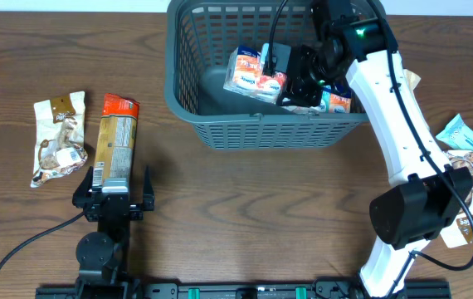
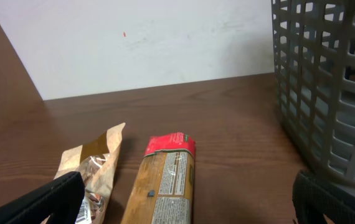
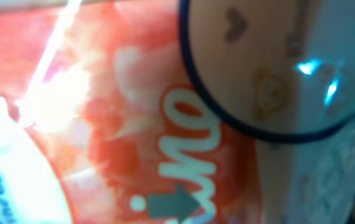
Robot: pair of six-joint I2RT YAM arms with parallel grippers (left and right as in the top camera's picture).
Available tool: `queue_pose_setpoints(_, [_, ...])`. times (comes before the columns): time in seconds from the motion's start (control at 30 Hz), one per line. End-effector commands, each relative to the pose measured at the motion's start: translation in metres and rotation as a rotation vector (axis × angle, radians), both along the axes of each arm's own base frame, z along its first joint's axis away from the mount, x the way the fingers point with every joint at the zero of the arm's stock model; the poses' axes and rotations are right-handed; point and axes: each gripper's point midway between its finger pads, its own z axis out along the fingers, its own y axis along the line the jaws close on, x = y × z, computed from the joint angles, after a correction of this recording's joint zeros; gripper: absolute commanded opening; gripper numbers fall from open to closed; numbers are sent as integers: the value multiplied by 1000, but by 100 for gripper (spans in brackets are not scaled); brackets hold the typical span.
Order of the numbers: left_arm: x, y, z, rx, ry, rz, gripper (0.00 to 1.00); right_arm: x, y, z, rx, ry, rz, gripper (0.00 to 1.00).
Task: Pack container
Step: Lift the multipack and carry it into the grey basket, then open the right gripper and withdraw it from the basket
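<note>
Blotting out right jaws: blurred orange packet [image 3: 134,124].

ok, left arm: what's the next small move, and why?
Probably ease the left gripper forward and down over the red-ended bar packet: its jaws stand wide open, the bar lies straight ahead between them, on the table outside the basket.

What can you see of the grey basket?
The basket is dark grey plastic, rectangular with rounded corners, slotted lattice walls and a solid floor. It stands upright on the wood table, at the far middle. Orange-and-white packets lie inside, around the middle and toward the right. The right tool reaches down into it over them.
</note>
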Motion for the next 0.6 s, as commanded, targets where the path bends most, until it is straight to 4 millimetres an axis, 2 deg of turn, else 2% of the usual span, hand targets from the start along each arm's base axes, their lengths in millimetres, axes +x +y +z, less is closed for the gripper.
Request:
queue_pose_setpoints(0.0, [0, 2, -16, 7, 42, 11, 99, -1, 12, 5, 37, -7, 39, 17])
queue_pose_setpoints(0.07, [0, 2, -16, 7, 42, 11, 99, 0, 13, 6, 41, -3, 23, 38])
queue_pose_setpoints(0.1, [0, 2, -15, 7, 42, 11, 99, 1, 13, 6, 45, 0, 9, 61])
queue_pose_setpoints(0.13, [0, 2, -16, 7, 42, 11, 99, 2, 13, 6, 49, 3, -5, 99])
queue_pose_setpoints(0.27, [0, 2, -16, 7, 42, 11, 99, 1, 16, 8, 67, 10, -7, 99])
queue_pose_setpoints(0.43, [0, 2, -16, 7, 42, 11, 99, 13, 19, 16, 91, -46, -23, 99])
queue_pose_setpoints(0.5, [0, 2, -16, 7, 42, 11, 99, 23, 22, 30, 119, -104, -43, 99])
queue_pose_setpoints(0.57, [0, 2, -16, 7, 42, 11, 99, 38, 24, 52, 158, -187, -94, 99])
